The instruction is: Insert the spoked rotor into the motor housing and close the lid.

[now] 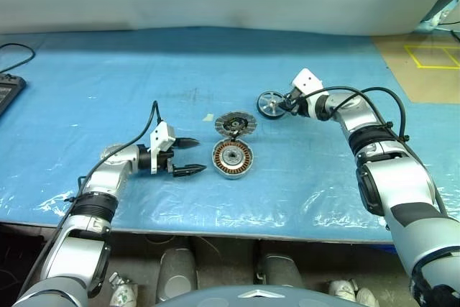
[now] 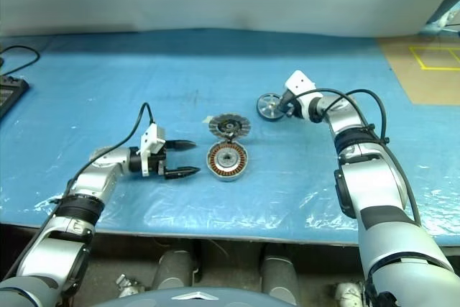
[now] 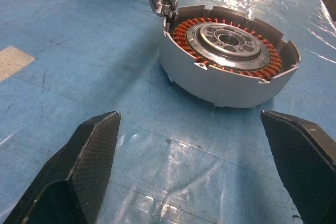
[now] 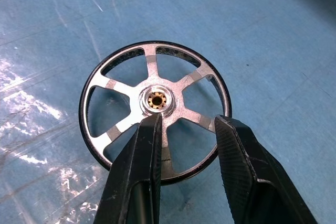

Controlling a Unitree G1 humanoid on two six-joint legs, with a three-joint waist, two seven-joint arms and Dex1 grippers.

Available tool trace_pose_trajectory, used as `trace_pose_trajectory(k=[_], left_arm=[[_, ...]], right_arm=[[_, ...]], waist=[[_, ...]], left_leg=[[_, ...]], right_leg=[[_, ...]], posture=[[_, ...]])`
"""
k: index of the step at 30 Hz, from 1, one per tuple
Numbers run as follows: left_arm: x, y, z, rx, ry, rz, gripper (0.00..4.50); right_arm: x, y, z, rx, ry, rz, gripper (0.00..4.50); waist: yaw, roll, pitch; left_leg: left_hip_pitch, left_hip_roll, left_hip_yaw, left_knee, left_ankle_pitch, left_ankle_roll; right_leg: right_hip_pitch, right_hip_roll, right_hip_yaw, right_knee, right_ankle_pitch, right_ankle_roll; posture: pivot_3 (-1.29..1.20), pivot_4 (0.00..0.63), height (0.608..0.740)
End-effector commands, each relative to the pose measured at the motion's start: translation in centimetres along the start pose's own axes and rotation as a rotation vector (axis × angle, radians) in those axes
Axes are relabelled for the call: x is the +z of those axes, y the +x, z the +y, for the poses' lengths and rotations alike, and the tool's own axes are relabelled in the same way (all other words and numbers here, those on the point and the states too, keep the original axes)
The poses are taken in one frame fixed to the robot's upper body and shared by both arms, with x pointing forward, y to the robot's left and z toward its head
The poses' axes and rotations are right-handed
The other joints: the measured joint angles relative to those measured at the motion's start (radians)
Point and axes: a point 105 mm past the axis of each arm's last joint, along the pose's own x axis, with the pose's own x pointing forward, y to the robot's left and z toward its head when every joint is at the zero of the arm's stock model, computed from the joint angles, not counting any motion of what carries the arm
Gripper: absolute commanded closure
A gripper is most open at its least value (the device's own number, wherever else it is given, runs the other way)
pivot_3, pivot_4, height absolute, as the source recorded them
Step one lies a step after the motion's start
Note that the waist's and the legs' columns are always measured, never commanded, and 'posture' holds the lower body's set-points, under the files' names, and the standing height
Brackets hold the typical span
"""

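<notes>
The spoked rotor (image 1: 271, 104), black-rimmed with silvery spokes, lies flat on the blue table at the right of centre. My right gripper (image 4: 189, 124) is part open over it, its fingers (image 4: 147, 150) on either side of a spoke next to the hub. The motor housing (image 1: 232, 159) lies flat at the table's middle, copper windings (image 3: 184, 35) facing up. The lid (image 1: 236, 124) stands propped on edge against the housing's far side, finned face showing. My left gripper (image 1: 200, 156) is open, level with the table, pointing at the housing from the left and a short way off.
A small tan scrap (image 1: 208, 117) lies left of the lid. A black device (image 1: 7, 91) with a cable sits at the far left edge. Brown board with yellow tape (image 1: 424, 62) lies beyond the table's right end. The blue cover (image 1: 144, 199) is wrinkled along the front edge.
</notes>
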Motion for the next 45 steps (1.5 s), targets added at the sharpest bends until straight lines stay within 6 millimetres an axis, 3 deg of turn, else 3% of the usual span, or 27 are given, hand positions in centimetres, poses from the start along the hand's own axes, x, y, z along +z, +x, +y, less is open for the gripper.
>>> trace_pose_trajectory(k=[1,29,45], left_arm=[[0.8,-0.3,0.2,0.007,0.038,-0.018,0.00],[0.3,-0.3,0.2,0.004,0.032,-0.006,0.00],[0.3,-0.3,0.2,0.007,0.037,-0.003,0.00]], right_arm=[[0.6,-0.3,-0.1,0.006,-0.017,-0.038,2.88],[0.4,-0.6,0.3,0.019,-0.060,-0.045,2.88],[-1.2,-0.3,0.9,0.011,-0.014,-0.008,2.88]], waist=[[0.000,0.000,0.000],[0.001,0.000,0.000],[0.001,0.000,0.000]], left_leg=[[0.000,0.000,0.000,0.000,0.000,0.000],[0.000,0.000,0.000,0.000,0.000,0.000],[0.000,0.000,0.000,0.000,0.000,0.000]], right_leg=[[0.000,0.000,0.000,0.000,0.000,0.000],[0.000,0.000,0.000,-0.001,0.000,0.000],[0.000,0.000,0.000,-0.001,0.000,0.000]], posture=[[0.00,0.150,0.740],[0.00,0.150,0.740],[0.00,0.150,0.740]])
